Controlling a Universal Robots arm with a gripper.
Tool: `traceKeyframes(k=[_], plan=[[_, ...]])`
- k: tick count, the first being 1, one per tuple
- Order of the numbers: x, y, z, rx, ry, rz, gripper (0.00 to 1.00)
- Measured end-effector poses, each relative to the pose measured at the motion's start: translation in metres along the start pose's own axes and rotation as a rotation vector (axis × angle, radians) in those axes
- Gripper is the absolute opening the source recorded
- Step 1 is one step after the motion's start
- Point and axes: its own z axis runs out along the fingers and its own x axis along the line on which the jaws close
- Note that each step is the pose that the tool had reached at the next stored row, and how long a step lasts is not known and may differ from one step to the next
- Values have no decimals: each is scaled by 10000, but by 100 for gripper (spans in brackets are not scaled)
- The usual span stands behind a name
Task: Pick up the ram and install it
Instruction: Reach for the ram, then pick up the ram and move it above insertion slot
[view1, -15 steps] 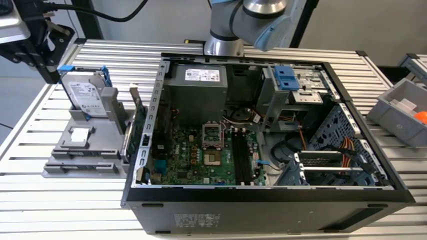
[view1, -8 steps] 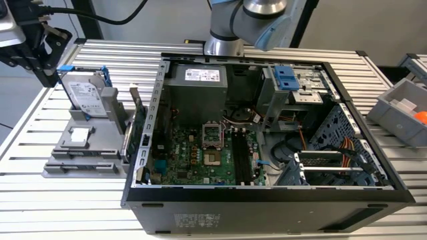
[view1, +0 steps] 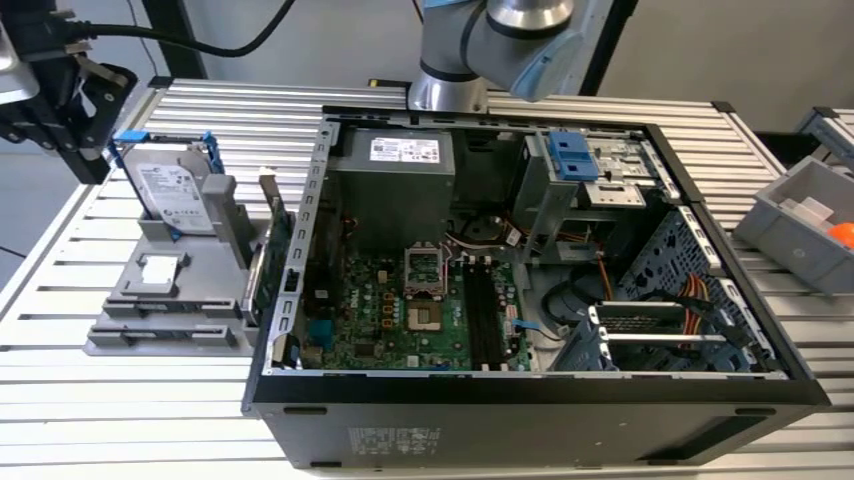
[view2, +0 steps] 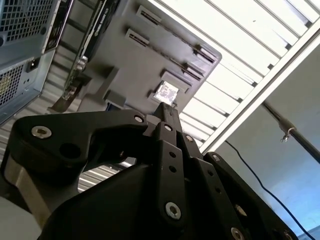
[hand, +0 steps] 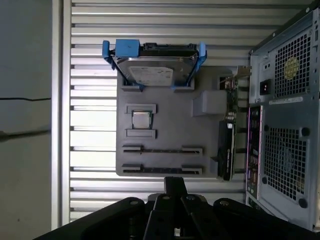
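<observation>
Pincer (view2: 167, 108) clenched, fingertips pressed together, poised above the slatted worktop (view1: 80, 400) at the exterior view's left, near the grey holder (hand: 172, 127) that carries the blue-framed hard drive (hand: 152, 72). The ram (view1: 473, 312) appears as a dark narrow stick standing upright in a slot of the grey holder. The motherboard lies inside the open case (view1: 534, 425), well apart from the pincer.
</observation>
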Motion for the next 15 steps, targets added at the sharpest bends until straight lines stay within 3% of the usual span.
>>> traceKeyframes(k=[15], plan=[[8, -186, -7, 0, -1, 9, 0]])
